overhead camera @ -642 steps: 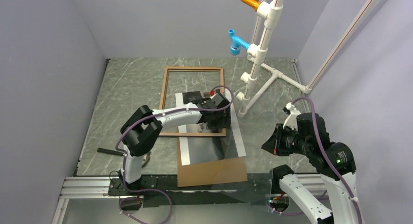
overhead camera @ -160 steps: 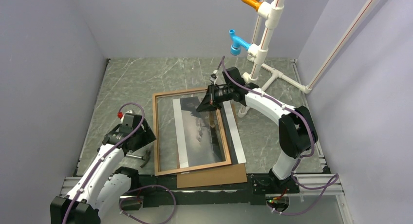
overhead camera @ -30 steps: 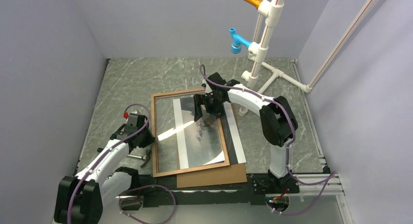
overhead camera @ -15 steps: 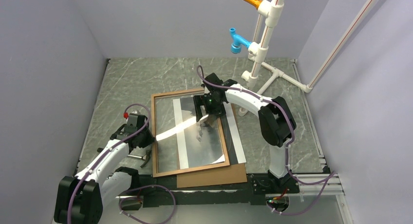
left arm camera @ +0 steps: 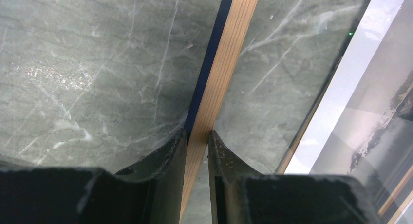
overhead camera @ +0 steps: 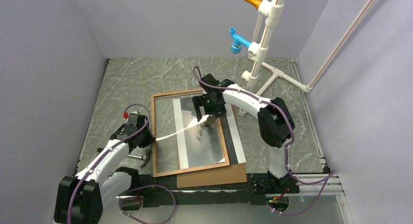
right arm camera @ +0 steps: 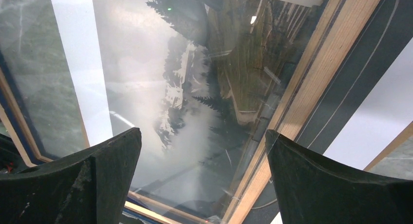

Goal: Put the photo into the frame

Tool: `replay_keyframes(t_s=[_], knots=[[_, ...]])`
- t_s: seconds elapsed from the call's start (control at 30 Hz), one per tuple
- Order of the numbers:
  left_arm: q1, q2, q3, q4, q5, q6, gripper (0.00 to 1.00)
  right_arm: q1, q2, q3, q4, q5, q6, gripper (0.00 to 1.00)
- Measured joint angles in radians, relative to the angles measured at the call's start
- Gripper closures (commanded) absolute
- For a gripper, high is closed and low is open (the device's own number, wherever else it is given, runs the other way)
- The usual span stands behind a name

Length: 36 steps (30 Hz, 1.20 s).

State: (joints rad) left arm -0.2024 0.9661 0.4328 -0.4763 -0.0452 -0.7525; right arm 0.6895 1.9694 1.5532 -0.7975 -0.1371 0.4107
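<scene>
Brown wood of the frame (left arm camera: 229,53) is pinched in the left pincer (left arm camera: 197,136), likely to stop sliding, while the right pincer (right arm camera: 200,136) hangs wide open over the photo (right arm camera: 146,78).

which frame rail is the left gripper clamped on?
The left long rail of the frame, the side nearest the left arm's base: the left gripper pinches it between its fingers. The right gripper hangs open near the opposite long rail.
</scene>
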Motion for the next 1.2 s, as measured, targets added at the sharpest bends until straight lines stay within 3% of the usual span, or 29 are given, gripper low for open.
replay_keyframes(t_s=[1.2], knots=[[0.0,0.0,0.0,0.0,0.0,0.0,0.75,0.08,0.055,0.069,-0.108,0.167,-0.023,0.0]])
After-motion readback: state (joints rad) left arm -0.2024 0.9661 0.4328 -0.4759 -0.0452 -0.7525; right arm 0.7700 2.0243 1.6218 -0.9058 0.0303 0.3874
